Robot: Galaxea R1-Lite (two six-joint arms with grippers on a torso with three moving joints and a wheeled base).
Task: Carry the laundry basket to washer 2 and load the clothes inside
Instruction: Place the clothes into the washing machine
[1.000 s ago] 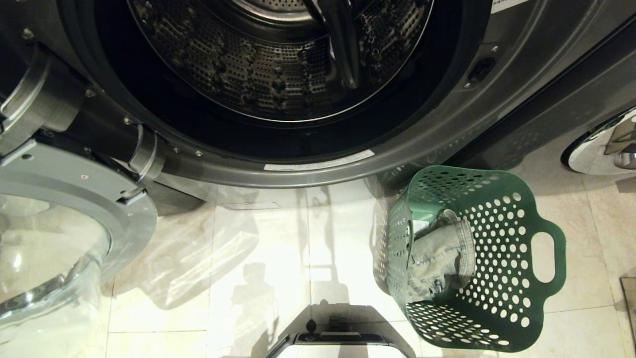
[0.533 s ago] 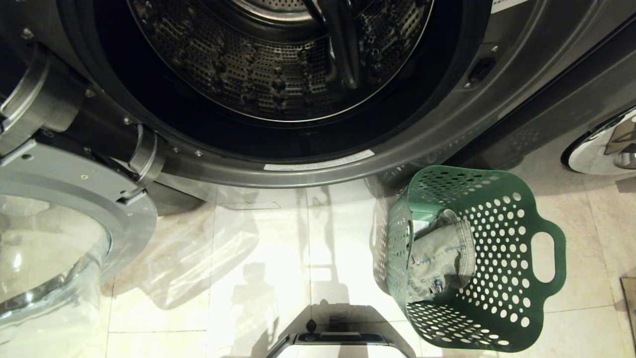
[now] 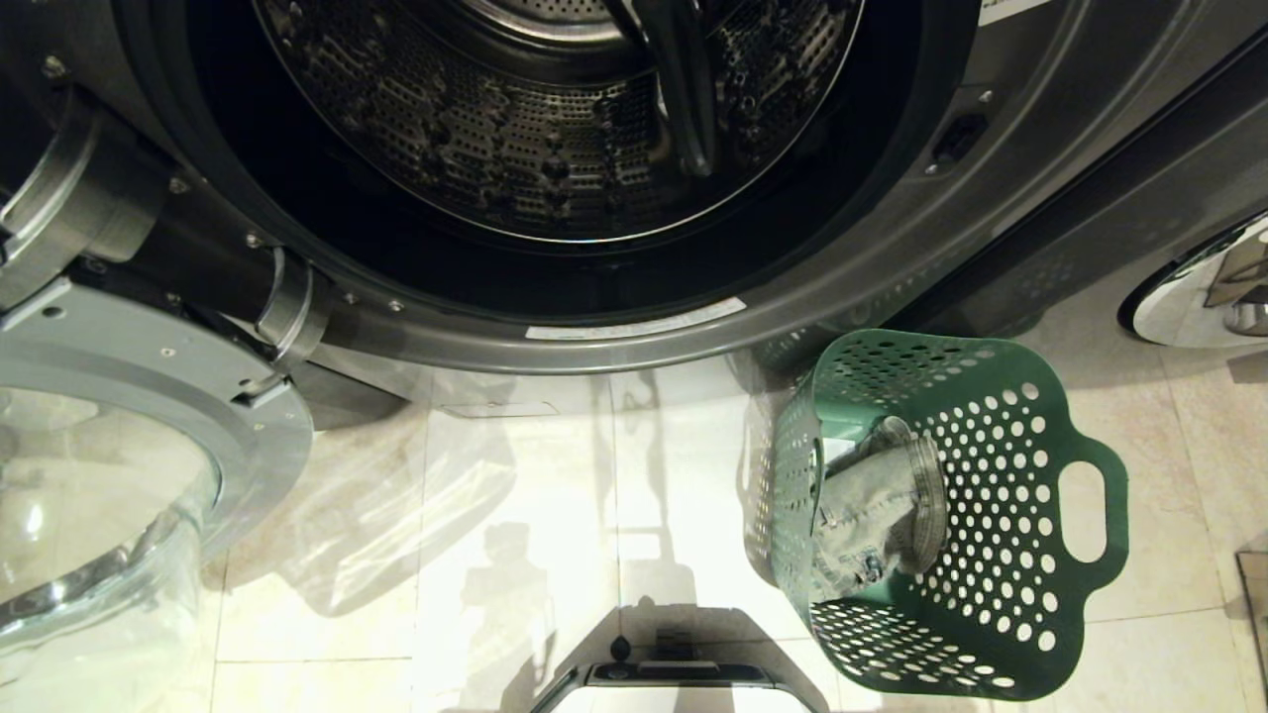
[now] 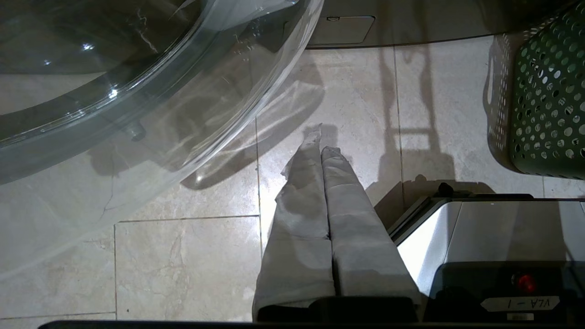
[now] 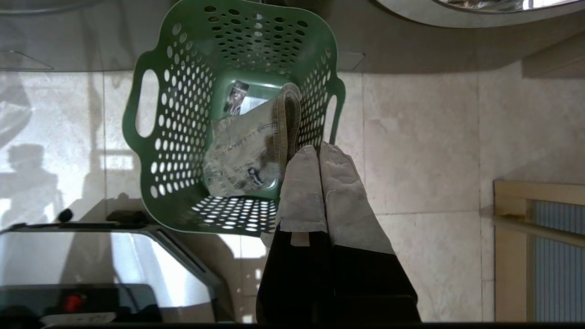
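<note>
The green perforated laundry basket stands on the tiled floor, right of the washer's open mouth and just below its front. A denim garment lies crumpled inside it. The washer's steel drum looks empty. Neither gripper shows in the head view. My right gripper is shut and holds nothing. It hangs above the basket, beside one handle, with the denim clothes just past its tips. My left gripper is shut and empty over bare tiles, well clear of the basket.
The washer's round glass door swings open to the left, low over the floor. My base shows at the bottom edge. Another machine's door is at the far right. A wooden frame stands to one side of the basket.
The head view is almost the same throughout. Only the shading on the denim garment in the basket has shifted slightly. Basket, washer and door have not moved.
</note>
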